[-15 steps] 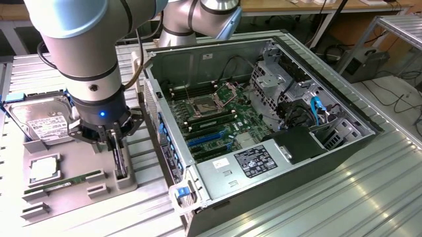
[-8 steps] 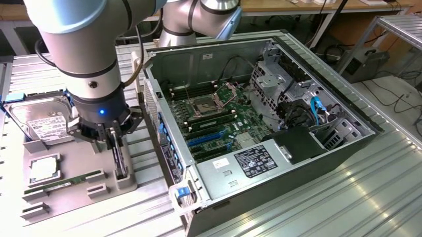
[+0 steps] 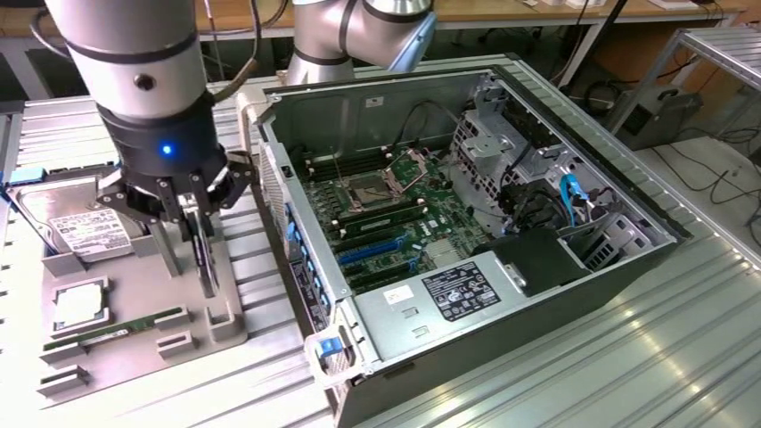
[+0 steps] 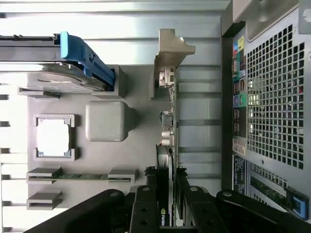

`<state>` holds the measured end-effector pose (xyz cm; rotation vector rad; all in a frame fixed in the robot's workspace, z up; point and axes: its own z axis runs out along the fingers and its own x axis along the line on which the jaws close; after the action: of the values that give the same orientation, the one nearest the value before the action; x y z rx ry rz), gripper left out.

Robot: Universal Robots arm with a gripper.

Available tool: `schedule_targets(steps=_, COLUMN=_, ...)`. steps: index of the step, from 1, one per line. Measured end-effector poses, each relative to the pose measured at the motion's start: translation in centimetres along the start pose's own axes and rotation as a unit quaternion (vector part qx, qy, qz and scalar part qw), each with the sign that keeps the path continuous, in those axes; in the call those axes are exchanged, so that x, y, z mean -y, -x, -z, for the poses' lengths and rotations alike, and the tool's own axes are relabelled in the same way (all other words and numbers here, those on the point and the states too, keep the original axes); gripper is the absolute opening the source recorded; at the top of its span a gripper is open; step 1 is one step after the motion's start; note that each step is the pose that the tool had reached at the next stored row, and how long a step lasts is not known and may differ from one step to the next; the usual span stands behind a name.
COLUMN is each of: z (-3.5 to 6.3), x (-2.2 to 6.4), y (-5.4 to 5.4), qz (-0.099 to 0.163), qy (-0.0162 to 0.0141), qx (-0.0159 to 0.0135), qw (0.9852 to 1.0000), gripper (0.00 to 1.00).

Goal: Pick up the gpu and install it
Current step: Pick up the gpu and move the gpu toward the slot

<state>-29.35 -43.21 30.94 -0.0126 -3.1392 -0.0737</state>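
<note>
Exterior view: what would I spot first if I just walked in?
The big open computer sits in the middle, its insides showing. At the exterior view's left, a robot arm with a blue light has its gripper closed on a graphics card held above a gray tray.

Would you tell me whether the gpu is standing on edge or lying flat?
On edge: the gpu hangs upright above the grey holder in the gripper, and looks thin edge-on in the wrist view.

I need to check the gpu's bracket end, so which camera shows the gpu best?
The wrist view: the gpu is held on edge above the gray tray, most of its length and silver end bracket clear. The exterior view shows the gpu as a thin dark upright sliver above that tray.
</note>
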Motion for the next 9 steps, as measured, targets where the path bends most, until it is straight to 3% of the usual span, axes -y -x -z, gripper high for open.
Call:
schedule_targets(steps=7, z=4.05, x=0.05, y=0.0, qz=0.001, qy=-0.0001, qx=-0.0001, qw=1.0000, gripper=0.26)
schedule_targets(steps=9, z=5.66, x=0.19, y=0.0, qz=0.002, qy=-0.0001, qx=-0.0002, qw=1.0000, gripper=0.26)
